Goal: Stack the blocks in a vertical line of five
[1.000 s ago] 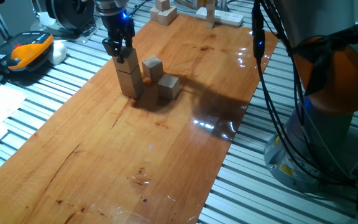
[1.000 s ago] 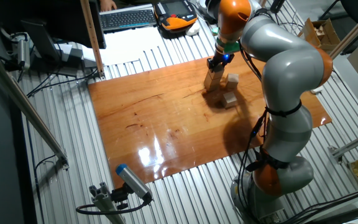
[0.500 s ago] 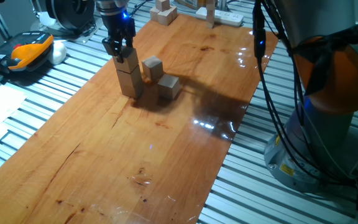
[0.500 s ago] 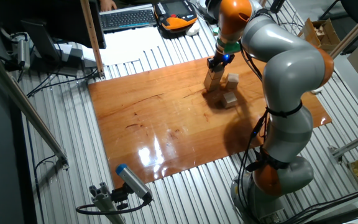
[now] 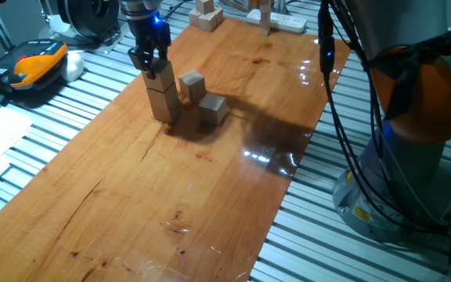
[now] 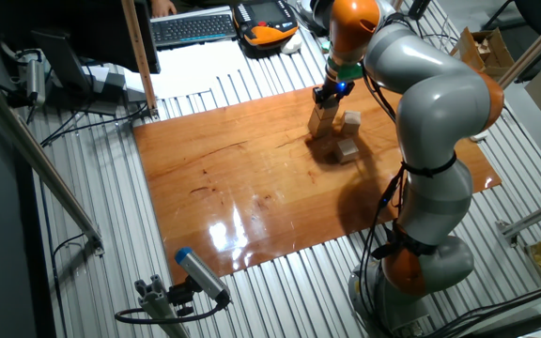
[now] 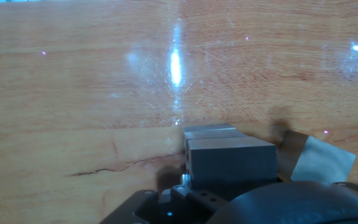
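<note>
The stack [image 5: 164, 94] stands near the far-left part of the wooden surface [image 5: 171, 180] and looks three blocks high, though the seams are hard to count at this size. Its top block [image 5: 161, 72] sits between the fingers of the claw [image 5: 149, 61], which appears to be pinching it; whether the pads are truly pressed on or just resting beside it, I cannot tell for certain. In the hand view the top block [image 7: 230, 162] lies squarely over the one beneath, with only a thin edge of the lower one showing behind it. Two loose blocks wait just beside the tower: one [image 5: 193, 84] behind and one [image 5: 213, 109] nearer the camera, both flat on the surface. By my reckoning the work is a little past halfway: three up, two left to lift and place. More tan blocks [image 5: 206, 14] sit at the far end by the white power strip [image 5: 284, 21], well apart.
</note>
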{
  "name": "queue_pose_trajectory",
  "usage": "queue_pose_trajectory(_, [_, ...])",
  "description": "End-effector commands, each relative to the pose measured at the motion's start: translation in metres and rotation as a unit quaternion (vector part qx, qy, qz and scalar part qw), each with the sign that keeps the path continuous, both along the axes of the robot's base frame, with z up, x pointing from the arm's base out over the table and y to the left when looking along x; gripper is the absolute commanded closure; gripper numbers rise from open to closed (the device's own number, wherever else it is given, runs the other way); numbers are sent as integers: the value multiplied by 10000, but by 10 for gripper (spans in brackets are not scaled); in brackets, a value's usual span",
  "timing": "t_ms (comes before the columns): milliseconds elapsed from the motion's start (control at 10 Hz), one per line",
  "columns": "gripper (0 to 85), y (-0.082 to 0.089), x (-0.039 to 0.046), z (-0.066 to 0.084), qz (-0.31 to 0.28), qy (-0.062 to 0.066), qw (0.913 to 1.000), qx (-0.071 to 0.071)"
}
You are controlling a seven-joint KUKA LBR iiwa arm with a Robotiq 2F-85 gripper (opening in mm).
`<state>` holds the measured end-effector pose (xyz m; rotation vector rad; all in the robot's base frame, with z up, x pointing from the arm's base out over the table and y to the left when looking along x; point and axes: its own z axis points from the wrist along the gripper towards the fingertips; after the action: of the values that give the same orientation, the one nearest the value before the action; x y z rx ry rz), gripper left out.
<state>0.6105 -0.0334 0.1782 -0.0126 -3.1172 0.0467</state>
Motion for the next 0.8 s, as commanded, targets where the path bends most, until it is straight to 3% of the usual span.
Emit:
queue_pose_trajectory(0, [680,1,1,0,-31,-2,10000,-3])
queue_pose_trajectory(700, [680,3,3,0,-107,34,9999,-33])
